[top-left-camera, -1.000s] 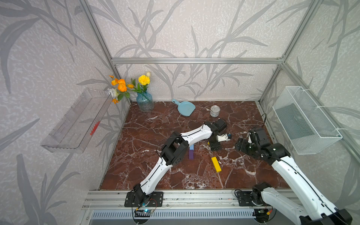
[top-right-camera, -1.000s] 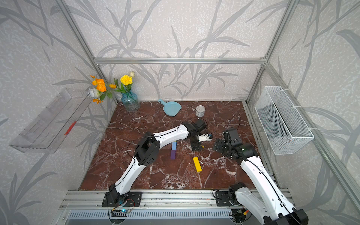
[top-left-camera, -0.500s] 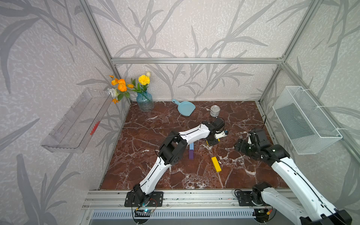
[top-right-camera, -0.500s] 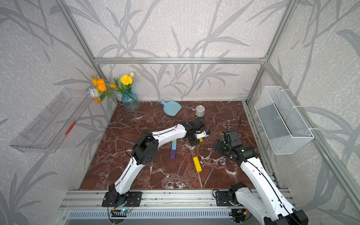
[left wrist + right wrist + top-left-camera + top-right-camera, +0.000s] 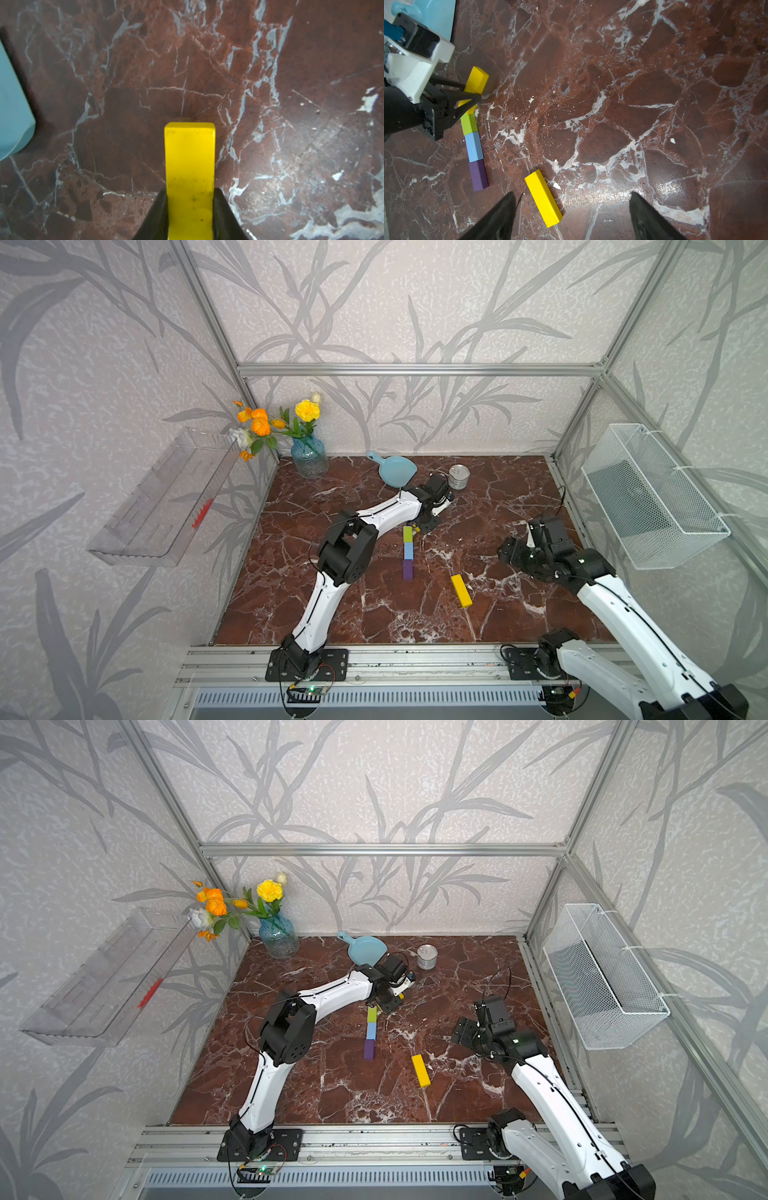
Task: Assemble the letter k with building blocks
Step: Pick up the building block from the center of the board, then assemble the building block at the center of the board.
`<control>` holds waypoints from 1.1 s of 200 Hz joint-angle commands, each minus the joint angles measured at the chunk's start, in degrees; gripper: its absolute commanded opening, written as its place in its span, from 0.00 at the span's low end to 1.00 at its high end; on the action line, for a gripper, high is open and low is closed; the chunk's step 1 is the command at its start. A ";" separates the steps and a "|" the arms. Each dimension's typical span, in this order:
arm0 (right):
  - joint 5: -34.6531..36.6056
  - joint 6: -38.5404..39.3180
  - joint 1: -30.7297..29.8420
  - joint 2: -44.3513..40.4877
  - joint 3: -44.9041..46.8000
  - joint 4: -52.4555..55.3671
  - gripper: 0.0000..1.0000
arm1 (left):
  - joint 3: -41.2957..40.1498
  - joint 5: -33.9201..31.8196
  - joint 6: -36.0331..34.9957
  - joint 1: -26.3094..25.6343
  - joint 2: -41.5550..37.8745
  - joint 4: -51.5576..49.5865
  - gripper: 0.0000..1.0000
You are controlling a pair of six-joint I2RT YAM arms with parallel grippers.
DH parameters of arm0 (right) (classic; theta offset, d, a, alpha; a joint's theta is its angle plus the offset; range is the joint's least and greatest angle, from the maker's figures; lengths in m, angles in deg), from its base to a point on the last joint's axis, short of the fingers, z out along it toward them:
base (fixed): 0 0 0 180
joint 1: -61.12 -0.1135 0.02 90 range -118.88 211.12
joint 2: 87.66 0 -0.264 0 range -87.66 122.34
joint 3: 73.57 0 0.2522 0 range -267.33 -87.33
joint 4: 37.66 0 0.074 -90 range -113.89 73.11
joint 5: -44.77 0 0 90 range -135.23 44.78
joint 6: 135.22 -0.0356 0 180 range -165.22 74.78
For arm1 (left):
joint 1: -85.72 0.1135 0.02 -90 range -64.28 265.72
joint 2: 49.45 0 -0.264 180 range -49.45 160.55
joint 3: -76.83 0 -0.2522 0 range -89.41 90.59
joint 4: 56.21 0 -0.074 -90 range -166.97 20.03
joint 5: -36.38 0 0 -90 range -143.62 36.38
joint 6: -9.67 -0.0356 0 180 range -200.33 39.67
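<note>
building blocks (image 5: 371, 1029) for the upright are down on the tabletop (image 5: 498, 497) — green block (image 5: 407, 534), blue block (image 5: 409, 551) and purple block (image 5: 408, 569) lie end to end in one straight line, green farthest from the arm bases. your left gripper (image 5: 190, 192) is clamped on one yellow bar (image 5: 190, 158), a finger on each long side, with the bar sticking out ahead of it. seen from the right wrist, that bar sits at the far tip of the green block, its long axis running almost on with the line of three — not slanted off it. the coming move turns on that: by my reading, the bar has to come over to the right side of the line, toward the blue block, and swing to a slant. whether it is clear of the tabletop i cannot tell. the second yellow bar (image 5: 461, 591) lies loose to the right of the purple block, apart from it and nearer your right gripper (image 5: 572, 194), whose jaws stand wide and empty.
</note>
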 commanded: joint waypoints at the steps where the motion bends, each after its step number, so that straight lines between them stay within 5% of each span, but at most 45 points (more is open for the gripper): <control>1: -0.21 -0.61 0.10 0.09 0.62 -0.62 0.85 | -1.05 -0.23 3.64 -0.85 -2.52 -1.88 0.30; 98: -0.31 -0.57 0.01 -0.31 1.24 -0.23 0.86 | -2.83 6.83 12.91 -1.69 -5.19 -4.68 0.30; 220: 0.14 -0.85 -0.16 -0.75 2.12 -0.27 0.86 | -7.37 5.02 8.60 -3.20 -6.47 -4.94 0.29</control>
